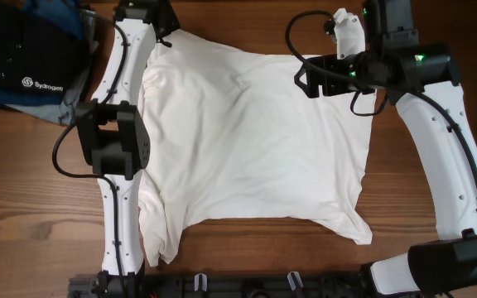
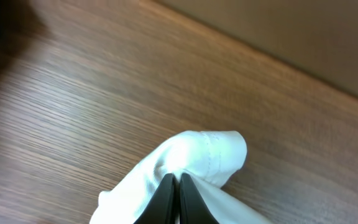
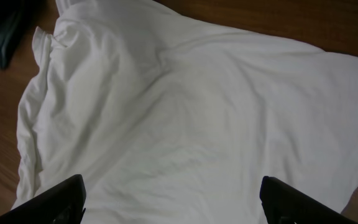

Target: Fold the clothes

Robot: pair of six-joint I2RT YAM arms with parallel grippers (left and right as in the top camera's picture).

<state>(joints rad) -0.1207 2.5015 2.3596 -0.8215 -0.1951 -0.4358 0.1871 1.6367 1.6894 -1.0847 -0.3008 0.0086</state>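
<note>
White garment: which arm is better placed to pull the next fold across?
Left, I'd judge. The left tool is shut on a hemmed corner of the white garment, ready to drag it over. The right tool hangs open above the cloth's upper right part, gripping nothing.

— Home, shop, or lab?
— Robotics lab bench, by the look.
— Judging by what?
— Two white-and-black arms, left arm (image 1: 118,223) and right arm (image 1: 441,157), over a wood-grain table (image 1: 247,257); loose black cables (image 1: 305,29); black rail (image 1: 222,285) along one edge; white garment (image 1: 255,141) spread between.
</note>
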